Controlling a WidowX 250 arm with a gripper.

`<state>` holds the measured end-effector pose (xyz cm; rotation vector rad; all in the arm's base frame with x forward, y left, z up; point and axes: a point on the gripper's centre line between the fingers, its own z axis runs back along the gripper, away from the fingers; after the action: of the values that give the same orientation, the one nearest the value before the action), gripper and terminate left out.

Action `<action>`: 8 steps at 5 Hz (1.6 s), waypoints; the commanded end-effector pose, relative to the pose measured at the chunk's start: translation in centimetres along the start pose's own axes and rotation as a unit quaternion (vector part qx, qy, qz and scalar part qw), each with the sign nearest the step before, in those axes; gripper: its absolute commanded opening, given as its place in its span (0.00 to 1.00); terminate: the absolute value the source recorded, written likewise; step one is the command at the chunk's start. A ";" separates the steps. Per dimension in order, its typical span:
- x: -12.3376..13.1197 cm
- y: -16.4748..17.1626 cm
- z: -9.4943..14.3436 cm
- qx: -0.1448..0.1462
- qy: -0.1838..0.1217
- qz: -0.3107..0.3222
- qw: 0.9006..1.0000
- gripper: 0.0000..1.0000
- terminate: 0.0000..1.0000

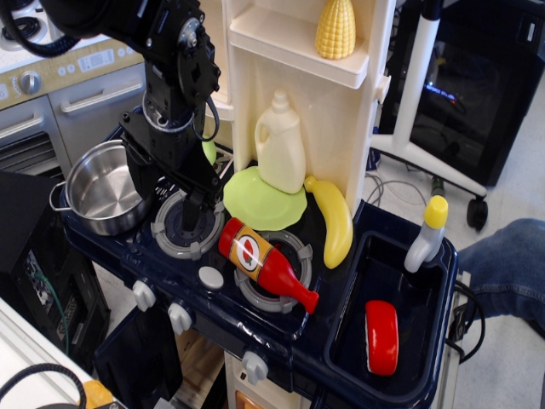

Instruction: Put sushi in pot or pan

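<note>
While your arm is hanging over the left side of the toy stove, the gripper (189, 204) is pointing down at the rear-left burner (183, 226), and you cannot tell from this angle whether its jaws are parted or closed; nothing is showing between them. The sushi (381, 336) is lying in the dark sink basin (353, 294) at the right, well apart from the gripper. The pot (102, 189) is sitting at the stove's far left edge, just beside the arm. Between them, the ketchup bottle (264, 262) is lying tilted across the front burner, with the green plate (264, 200), white jug (279, 145) and banana (334, 220) sitting behind it.
</note>
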<state>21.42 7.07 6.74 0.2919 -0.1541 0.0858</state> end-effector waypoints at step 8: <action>1.9 -26.0 4.2 -0.052 -0.021 0.096 0.994 1.00 0.00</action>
<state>25.30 -18.34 2.15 0.1937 -0.2138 0.2326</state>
